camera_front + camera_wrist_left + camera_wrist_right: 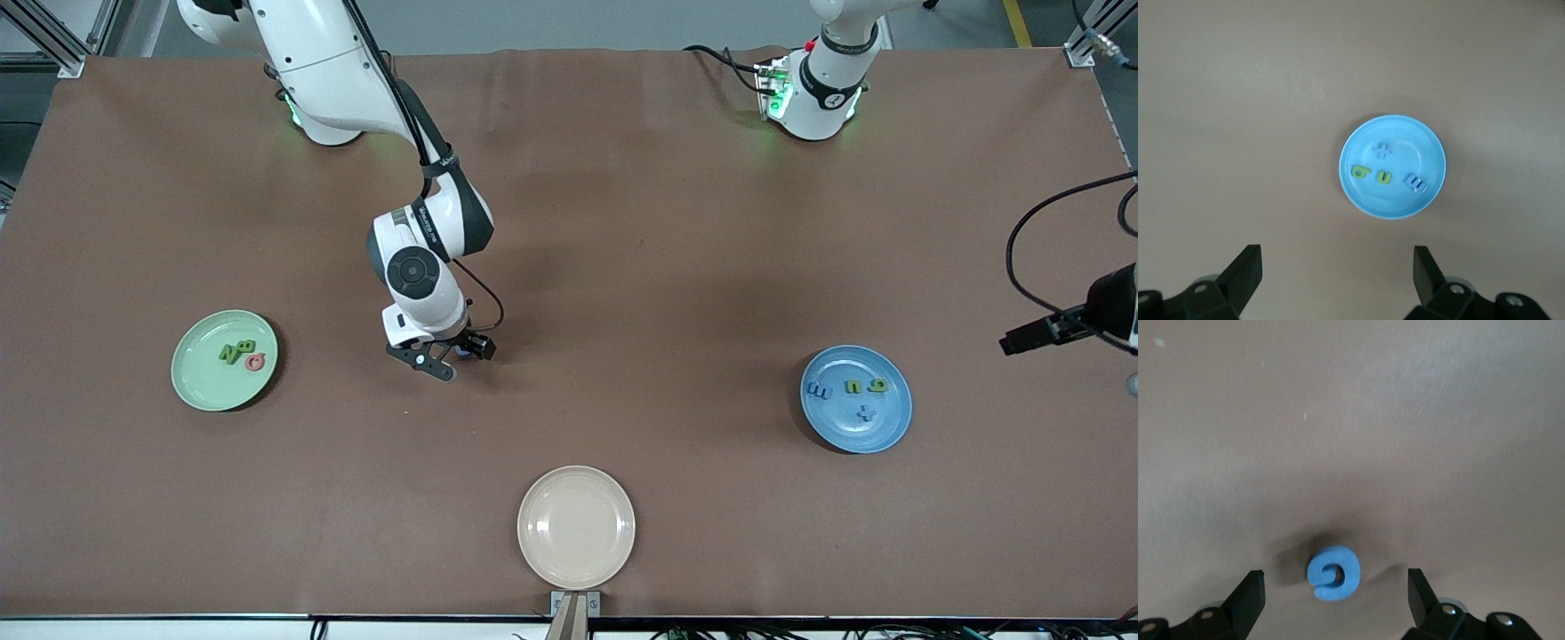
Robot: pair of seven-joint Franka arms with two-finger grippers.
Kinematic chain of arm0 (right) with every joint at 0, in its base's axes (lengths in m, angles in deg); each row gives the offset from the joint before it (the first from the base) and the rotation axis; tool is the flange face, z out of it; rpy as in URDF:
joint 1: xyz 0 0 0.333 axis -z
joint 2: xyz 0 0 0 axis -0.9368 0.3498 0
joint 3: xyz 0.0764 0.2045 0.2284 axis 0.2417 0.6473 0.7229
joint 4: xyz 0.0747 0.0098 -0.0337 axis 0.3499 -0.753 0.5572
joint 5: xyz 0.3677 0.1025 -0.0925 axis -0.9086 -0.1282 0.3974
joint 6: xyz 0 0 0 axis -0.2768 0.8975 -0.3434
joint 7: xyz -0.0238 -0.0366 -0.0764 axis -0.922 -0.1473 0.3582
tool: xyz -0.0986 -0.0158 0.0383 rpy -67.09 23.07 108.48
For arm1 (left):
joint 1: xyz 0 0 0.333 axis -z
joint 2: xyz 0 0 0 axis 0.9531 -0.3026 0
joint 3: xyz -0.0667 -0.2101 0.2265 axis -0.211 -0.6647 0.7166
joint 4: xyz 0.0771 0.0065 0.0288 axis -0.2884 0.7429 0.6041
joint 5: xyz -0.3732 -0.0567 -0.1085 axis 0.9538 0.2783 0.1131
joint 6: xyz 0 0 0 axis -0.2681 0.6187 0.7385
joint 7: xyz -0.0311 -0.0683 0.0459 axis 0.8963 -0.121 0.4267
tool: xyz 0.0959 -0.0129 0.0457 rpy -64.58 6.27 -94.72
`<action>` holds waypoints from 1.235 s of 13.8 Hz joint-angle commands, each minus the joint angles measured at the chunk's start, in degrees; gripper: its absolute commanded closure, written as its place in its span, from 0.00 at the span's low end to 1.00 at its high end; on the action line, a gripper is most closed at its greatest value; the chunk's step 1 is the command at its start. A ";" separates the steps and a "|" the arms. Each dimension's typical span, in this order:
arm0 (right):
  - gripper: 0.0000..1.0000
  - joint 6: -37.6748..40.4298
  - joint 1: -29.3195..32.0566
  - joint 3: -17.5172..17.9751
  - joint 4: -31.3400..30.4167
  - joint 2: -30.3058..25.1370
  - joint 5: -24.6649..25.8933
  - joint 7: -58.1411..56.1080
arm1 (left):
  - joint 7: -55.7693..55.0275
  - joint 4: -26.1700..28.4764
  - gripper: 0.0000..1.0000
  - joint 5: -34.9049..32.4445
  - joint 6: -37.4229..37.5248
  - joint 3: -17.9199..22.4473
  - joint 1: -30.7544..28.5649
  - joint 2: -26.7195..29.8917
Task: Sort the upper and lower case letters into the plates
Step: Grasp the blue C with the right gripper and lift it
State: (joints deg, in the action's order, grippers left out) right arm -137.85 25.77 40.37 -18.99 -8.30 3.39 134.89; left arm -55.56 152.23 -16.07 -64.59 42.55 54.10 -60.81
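Blue letter (1333,573) lying flat on worktop (622,267), directly under right claw (1335,600), fingers spread wide, empty. Left claw (1338,277) open and moving high up near blue plate (1431,143).

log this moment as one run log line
right gripper: open, over blue letter on table | left gripper: open, moving high up near blue plate | green plate: three letters
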 commanded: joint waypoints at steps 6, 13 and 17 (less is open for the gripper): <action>0.30 0.37 0.86 0.73 -0.60 0.02 -0.46 -0.58 | 4.40 -0.11 0.00 0.33 5.51 -0.19 0.10 6.48; 0.70 0.37 0.86 0.73 -0.51 0.28 -0.46 -0.40 | 4.93 1.03 0.00 1.56 7.26 6.44 7.35 10.34; 0.78 2.54 0.78 0.30 0.36 -0.77 -0.28 -0.66 | 5.81 7.69 0.00 1.91 6.31 10.96 12.74 15.51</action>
State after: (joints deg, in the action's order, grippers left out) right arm -137.27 26.26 40.87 -18.62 -8.13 3.26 134.82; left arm -51.23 154.59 -15.44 -57.47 51.93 65.63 -49.89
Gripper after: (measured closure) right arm 0.670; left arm 0.000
